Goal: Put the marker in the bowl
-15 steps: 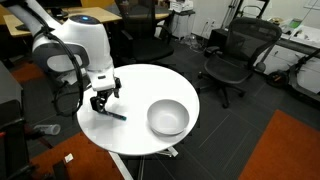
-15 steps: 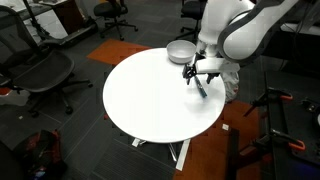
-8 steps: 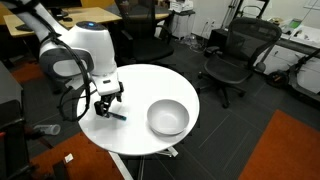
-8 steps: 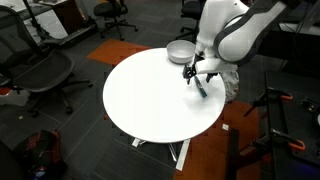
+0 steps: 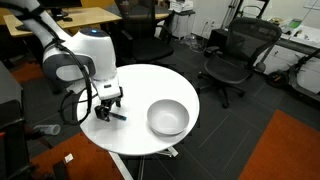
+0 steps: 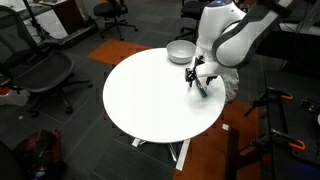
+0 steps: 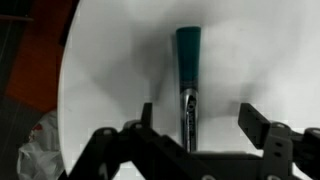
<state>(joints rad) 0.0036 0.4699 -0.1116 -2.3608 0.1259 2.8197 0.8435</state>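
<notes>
one marker (image 5: pixel 117 114) lies flat on the round white table (image 5: pixel 150 78), close to its left edge in an exterior view. the gripper (image 5: pixel 106 103) hangs low right above it. the wrist view shows the jaws spread wide, one on each side of the silver barrel and clear of it, so nothing is gripped. further right, the bowl (image 5: pixel 168 117) sits empty toward the table's right edge, well apart from the marker. the step in hand looks like the grasp, with the jaws lined up across the pen but not yet closed. the next move calls for a short drop toward the tabletop and a squeeze across the barrel. a lift and a carry rightward to above the bowl would follow.
</notes>
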